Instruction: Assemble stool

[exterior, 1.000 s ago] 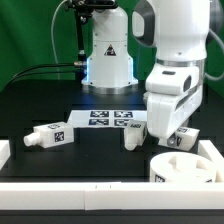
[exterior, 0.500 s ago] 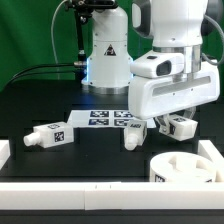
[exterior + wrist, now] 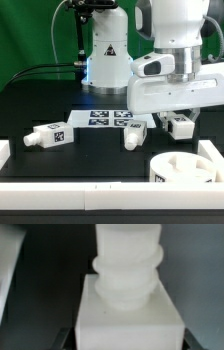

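Gripper (image 3: 172, 118) is clamped on the held leg (image 3: 180, 126), a stubby white plastic block w/ a square black-and-white tag. It hangs clear of the black table (image 3: 50, 100), so I read the grip as firm. In the wrist view the held leg (image 3: 128, 314) fills the pic, a ribbed white peg standing off its block. I can't make out the fingers there.

Just below and in front, at the exterior view's right, lies the seat disc (image 3: 185, 170), round, thick, white plastic, w/ recesses in its top face. It's apart from the held leg, nothing mated yet.

Further out:
- the second leg (image 3: 133, 136), same white block type, beside the marker board (image 3: 100, 118)
- the third leg (image 3: 48, 135), on its side, well off toward the exterior view's left

My read is that the step in hand is turning the leg and setting it back down near where it was picked up. To fit it to the seat later I'd:
- get the peg axis square to the seat face before descending
- centre it over one recess, using the wrist cam
- go down slow, no side load
- only then turn it in

Main risk, imo, is a tilted peg that cross-threads or shoves the disc away.
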